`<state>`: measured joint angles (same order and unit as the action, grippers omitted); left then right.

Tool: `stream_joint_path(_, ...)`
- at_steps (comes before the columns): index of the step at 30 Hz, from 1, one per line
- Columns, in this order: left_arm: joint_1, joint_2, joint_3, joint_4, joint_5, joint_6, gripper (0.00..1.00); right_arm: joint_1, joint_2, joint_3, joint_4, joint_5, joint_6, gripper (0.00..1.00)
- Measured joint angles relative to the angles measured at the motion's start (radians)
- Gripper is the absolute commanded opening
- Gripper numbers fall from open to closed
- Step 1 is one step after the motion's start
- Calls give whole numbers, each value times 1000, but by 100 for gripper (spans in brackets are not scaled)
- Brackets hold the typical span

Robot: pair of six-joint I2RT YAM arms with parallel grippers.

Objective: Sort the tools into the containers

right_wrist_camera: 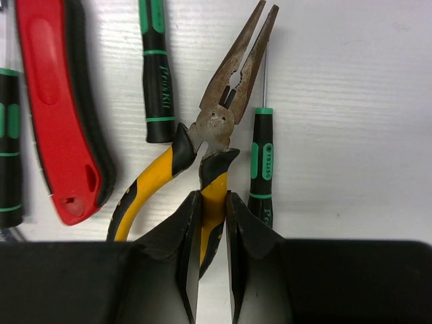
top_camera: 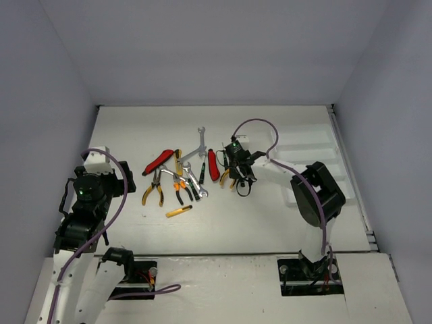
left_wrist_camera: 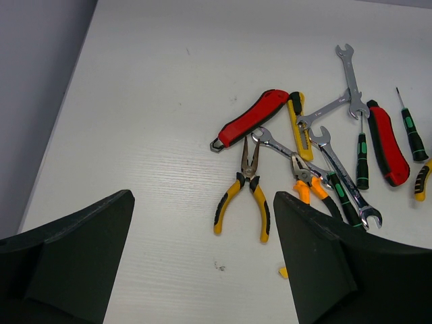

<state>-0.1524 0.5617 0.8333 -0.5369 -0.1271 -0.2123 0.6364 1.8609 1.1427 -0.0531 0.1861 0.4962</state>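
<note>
Right gripper pinching one pliers handle, left gripper idle.
My right gripper (right_wrist_camera: 212, 199) is clamped on just one yellow handle of the pliers (right_wrist_camera: 219, 125). I take it that's because the handles lie splayed, so a single leg fits between my fingers. I can't tell if they're off the table (top_camera: 270, 223). A screwdriver (right_wrist_camera: 261, 162) lies just beside my finger, so snag risk. The pliers sit mid-table toward the far edge, and the tray (top_camera: 307, 152) is along the right edge. My left gripper (left_wrist_camera: 202, 196) is spread wide and empty near the left edge, out of the way.
</note>
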Motion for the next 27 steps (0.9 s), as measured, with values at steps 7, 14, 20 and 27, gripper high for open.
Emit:
stream_joint_path(7,0,0,0,-1,0,0,82,6,-230,-19,-16,104,22,0)
stream_joint_path(14,0,-2,0,-4,-1,0,82,-128,-536,-225,15,176,74,0)
stream_joint_path(20,0,-6,0,-3,0,0,82,-354,-677,-421,-79,196,113,0)
stream_joint_path(27,0,-8,0,-4,0,0,82,-605,-744,-481,-118,151,122,0)
